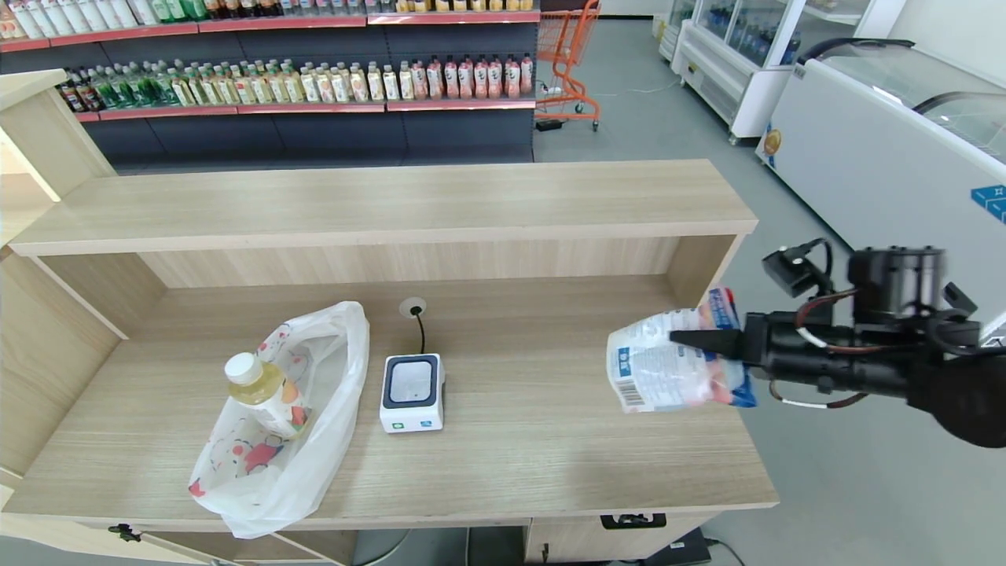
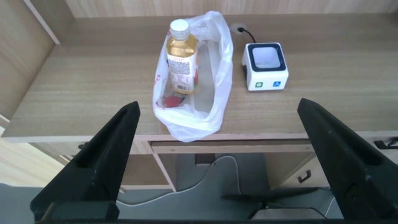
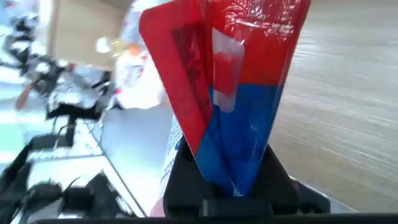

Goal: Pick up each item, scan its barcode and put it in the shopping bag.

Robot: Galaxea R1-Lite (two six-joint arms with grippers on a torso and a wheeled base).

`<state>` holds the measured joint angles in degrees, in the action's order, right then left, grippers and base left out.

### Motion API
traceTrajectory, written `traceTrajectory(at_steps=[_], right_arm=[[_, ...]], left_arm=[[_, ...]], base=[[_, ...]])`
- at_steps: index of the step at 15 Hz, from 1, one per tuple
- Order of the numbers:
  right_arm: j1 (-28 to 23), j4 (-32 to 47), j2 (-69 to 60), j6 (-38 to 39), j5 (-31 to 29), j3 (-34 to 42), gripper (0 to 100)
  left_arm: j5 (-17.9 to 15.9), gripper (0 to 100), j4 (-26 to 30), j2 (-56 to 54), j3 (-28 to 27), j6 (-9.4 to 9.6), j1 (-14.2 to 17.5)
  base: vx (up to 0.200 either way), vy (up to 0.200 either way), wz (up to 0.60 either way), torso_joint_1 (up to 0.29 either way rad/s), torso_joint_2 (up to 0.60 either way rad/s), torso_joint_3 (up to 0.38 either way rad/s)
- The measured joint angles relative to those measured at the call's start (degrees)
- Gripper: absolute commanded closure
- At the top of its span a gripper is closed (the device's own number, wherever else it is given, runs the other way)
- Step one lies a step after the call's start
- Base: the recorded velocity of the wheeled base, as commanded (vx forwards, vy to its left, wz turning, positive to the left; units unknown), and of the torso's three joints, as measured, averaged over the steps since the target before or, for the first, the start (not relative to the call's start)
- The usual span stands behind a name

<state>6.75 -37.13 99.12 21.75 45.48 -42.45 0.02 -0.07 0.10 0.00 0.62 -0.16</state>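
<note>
Grip mattered most at that moment: my right hand (image 1: 711, 339) was clenched on the snack pouch (image 1: 656, 377), pinching it by its red and blue sealed end so that the printed white face hung free. I held the pouch in the air over the right end of the table (image 1: 550, 440), clear of the wood, with the barcode (image 1: 629, 393) at its lower corner uncovered by my fingers. I judged this the scanning step, not yet done, since the scanner (image 1: 412, 391) sat well apart from the pouch, near the middle of the table with its window facing up. To be read, the code would have to be turned down toward that window. Just beside the scanner lay the shopping bag (image 1: 346, 346), its mouth open toward it, with a bottle (image 1: 263, 389) already resting inside. My left hand (image 2: 219, 106) hung released, fingers spread wide, off the near edge of the table in front of the bag, holding nothing.
</note>
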Motion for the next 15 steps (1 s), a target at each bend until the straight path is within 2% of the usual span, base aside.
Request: traceTrajectory(at_steps=[2,4,7,11,15], right_arm=[[-2.7,-5.8,-8.4,-2.0,10.8,5.3,100],[-2.1,-9.5,-14.8,-2.8,16.9,8.8,100],[0.5,-9.8,-20.2,-2.5,21.5,10.4,100],[1.5,-9.8,-22.4,-2.5,29.4,12.3,100],[3.0,-9.6,-23.3,-2.0,29.9,13.4,100]], left_arm=[[0.0,0,0.0,0.0,0.0,0.0,0.0],[0.0,0,0.0,0.0,0.0,-0.02,0.0],[0.0,0,0.0,0.0,0.0,0.0,0.0],[0.0,0,0.0,0.0,0.0,0.0,0.0],[0.0,0,0.0,0.0,0.0,0.0,0.0]], base=[[0.0,0.0,0.0,0.0,0.0,0.0],[0.0,0.0,0.0,0.0,0.0,0.0],[0.0,0.0,0.0,0.0,0.0,0.0],[0.0,0.0,0.0,0.0,0.0,0.0],[0.0,0.0,0.0,0.0,0.0,0.0]])
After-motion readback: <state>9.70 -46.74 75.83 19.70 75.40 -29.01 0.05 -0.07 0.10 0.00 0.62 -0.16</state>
